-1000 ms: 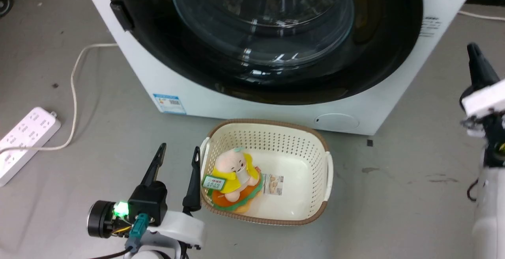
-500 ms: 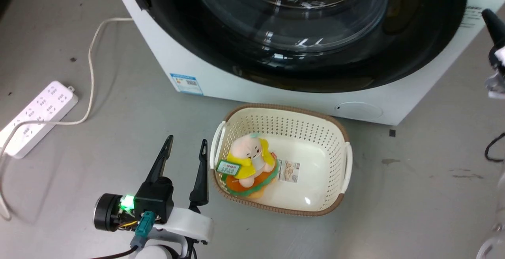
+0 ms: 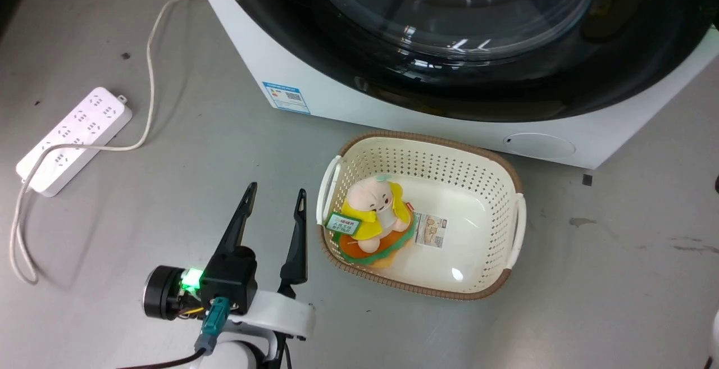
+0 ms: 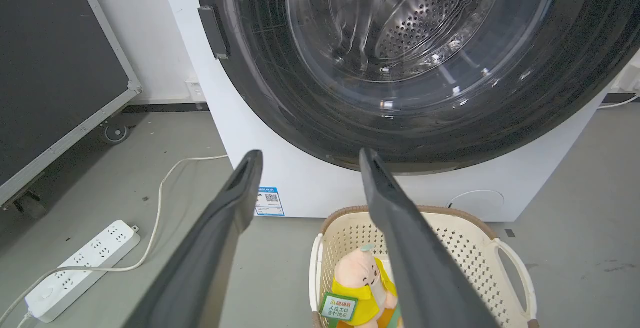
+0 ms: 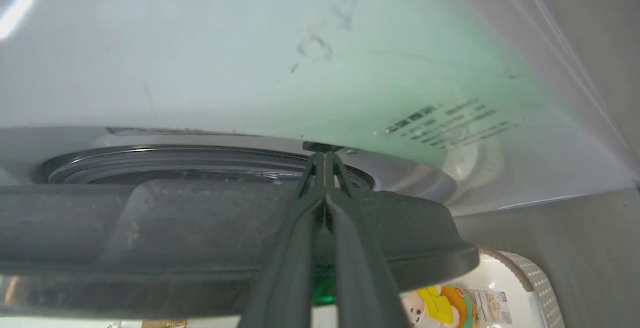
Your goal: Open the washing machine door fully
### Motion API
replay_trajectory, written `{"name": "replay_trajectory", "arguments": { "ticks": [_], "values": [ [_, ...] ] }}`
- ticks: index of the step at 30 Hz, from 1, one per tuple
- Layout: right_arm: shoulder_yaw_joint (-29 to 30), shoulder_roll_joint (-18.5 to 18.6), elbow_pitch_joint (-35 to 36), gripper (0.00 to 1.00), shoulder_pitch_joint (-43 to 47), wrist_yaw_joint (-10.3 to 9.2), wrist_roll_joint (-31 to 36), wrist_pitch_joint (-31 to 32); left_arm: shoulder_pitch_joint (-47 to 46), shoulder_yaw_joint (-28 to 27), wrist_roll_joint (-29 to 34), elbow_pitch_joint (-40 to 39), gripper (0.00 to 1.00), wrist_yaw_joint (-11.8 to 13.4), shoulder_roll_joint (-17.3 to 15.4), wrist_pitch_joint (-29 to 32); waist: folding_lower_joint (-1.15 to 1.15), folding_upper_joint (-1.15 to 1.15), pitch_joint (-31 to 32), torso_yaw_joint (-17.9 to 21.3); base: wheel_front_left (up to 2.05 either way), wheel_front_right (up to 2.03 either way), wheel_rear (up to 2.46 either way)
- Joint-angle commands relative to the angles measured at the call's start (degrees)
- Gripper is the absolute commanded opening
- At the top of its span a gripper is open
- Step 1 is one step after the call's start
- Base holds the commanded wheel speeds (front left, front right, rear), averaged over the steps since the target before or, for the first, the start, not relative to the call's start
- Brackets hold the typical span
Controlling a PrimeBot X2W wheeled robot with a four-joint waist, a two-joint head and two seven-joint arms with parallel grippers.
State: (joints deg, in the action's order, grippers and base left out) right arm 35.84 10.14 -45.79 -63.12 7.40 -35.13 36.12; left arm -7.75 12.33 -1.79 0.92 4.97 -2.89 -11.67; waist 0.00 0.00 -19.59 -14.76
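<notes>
Head view: washing machine door (image 3: 393,77) is seen at 12 o'clock, on the washing machine (image 3: 264,49).
Left gripper (image 3: 276,190): spread wide, empty, at 7 o'clock, beside the basket (image 3: 505,169).
Right gripper (image 5: 325,161): pressed together, empty, tips at the door's rim.

1. The head camera has been turned: the washing machine (image 3: 269,60), the basket (image 3: 427,139) and the power strip (image 3: 73,139) are now framed further right and higher.
2. The closed right pincer (image 5: 325,157) has been moved to the rim of the washing machine door (image 5: 150,228).
</notes>
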Motion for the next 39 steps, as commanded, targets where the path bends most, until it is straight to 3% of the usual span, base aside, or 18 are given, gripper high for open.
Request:
{"name": "replay_trajectory", "arguments": {
  "ticks": [1, 11, 23, 29, 39],
  "values": [
    [1.2, 0.2, -2.3, 0.00, -2.1, 0.10, -0.8, 1.9, -1.1, 0.4, -0.3, 0.2, 1.00, 0.5, -0.1, -0.7, 0.00, 0.00, -0.1, -0.4, 0.00, 0.00, 0.00],
    [3.9, 1.1, -5.9, 0.00, -1.3, 0.09, -0.8, 9.0, -1.1, 1.2, -0.3, 1.0, 1.00, 1.0, -0.1, -1.8, 0.00, 0.00, 1.5, -1.1, 0.00, 0.00, 0.00],
    [10.0, -3.4, -3.8, 0.00, 6.3, 0.09, -6.5, 19.7, 0.6, 2.3, 0.2, 3.1, 1.00, 0.9, -0.8, -3.3, 0.00, 0.00, 8.6, -1.1, 0.00, 0.00, 0.00],
    [9.1, -6.0, 0.0, 0.00, 13.5, 0.09, -6.7, 23.5, 2.6, 2.1, 0.3, 4.0, 1.00, 0.8, -1.4, -3.3, 0.00, 0.00, 13.3, -0.5, 0.00, 0.00, 0.00],
    [6.6, -7.2, 3.2, 0.00, 22.4, 0.09, -10.5, 27.2, 4.9, 2.5, 0.3, 4.9, 1.00, 0.5, -1.5, -3.3, 0.00, 0.00, 18.1, 0.1, 0.00, 0.00, 0.00]
  ]
}}
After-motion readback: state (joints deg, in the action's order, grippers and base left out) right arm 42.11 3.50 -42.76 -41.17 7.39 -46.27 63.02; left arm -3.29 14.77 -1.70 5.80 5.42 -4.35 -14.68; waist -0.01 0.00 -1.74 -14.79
